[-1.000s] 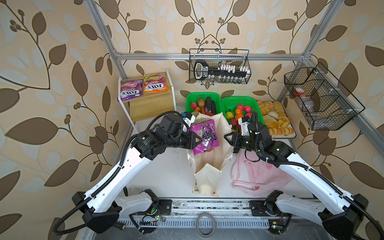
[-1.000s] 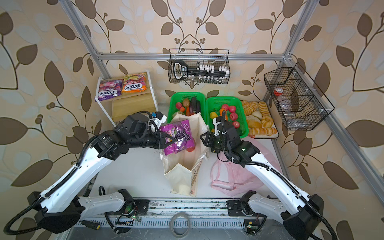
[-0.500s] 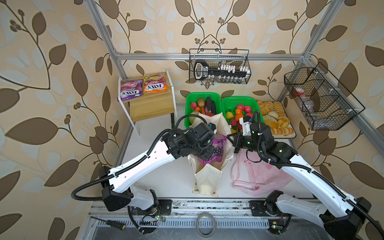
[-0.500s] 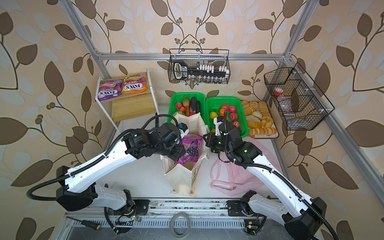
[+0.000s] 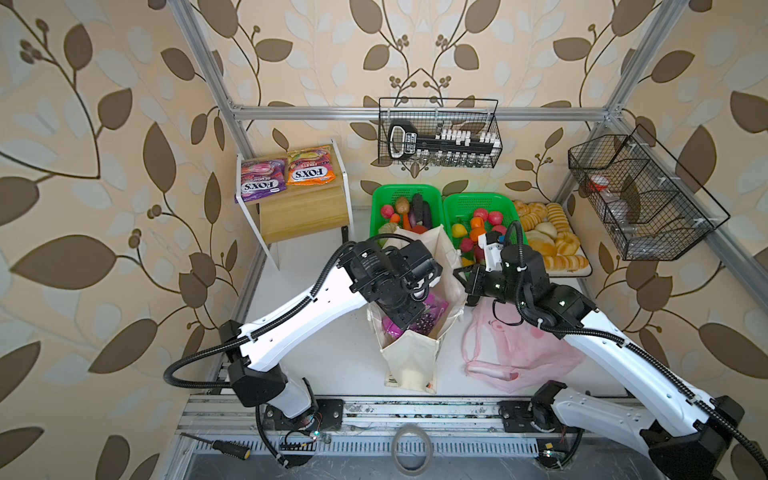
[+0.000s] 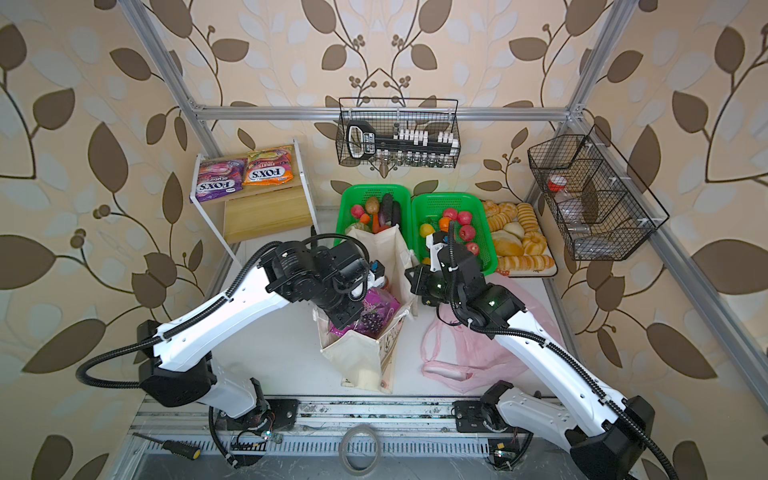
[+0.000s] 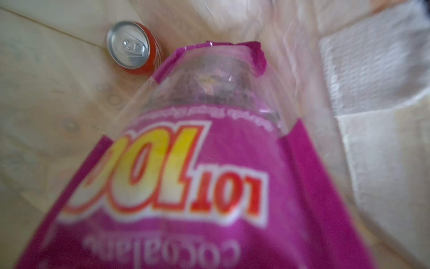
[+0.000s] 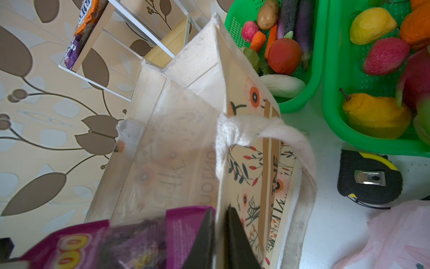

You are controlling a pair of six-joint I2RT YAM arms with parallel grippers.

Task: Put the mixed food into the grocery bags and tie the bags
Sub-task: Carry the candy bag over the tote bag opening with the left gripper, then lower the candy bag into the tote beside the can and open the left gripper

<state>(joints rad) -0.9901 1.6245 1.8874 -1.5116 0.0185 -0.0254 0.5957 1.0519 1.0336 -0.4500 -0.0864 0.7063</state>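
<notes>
The cream canvas tote (image 5: 409,361) (image 6: 357,365) stands upright in the middle of the table. My left gripper (image 5: 409,322) (image 6: 345,318) reaches down into its mouth, shut on the purple "100" packet (image 5: 419,320) (image 7: 209,186), whose lower part is inside. A red drink can (image 7: 137,49) lies on the tote's floor. My right gripper (image 5: 461,276) (image 8: 221,209) is shut on the tote's right wall (image 8: 246,139), one finger inside and one outside. The pink plastic bag (image 5: 519,353) (image 8: 395,233) lies flat to the right. The orange FOX'S packet (image 5: 309,168) sits on the shelf. A potato (image 8: 267,14) and a red vegetable (image 8: 283,56) lie in the basket.
Two green baskets (image 5: 405,191) (image 5: 478,199) of vegetables and fruit stand just behind the tote. A tray of bread rolls (image 5: 548,237) is at the back right. A tape measure (image 8: 370,177) lies between tote and pink bag. Wire baskets (image 5: 440,133) (image 5: 640,195) hang on the walls.
My left arm swung over the tote and lowered the purple packet into its mouth. My right gripper closed on the tote's right wall.
</notes>
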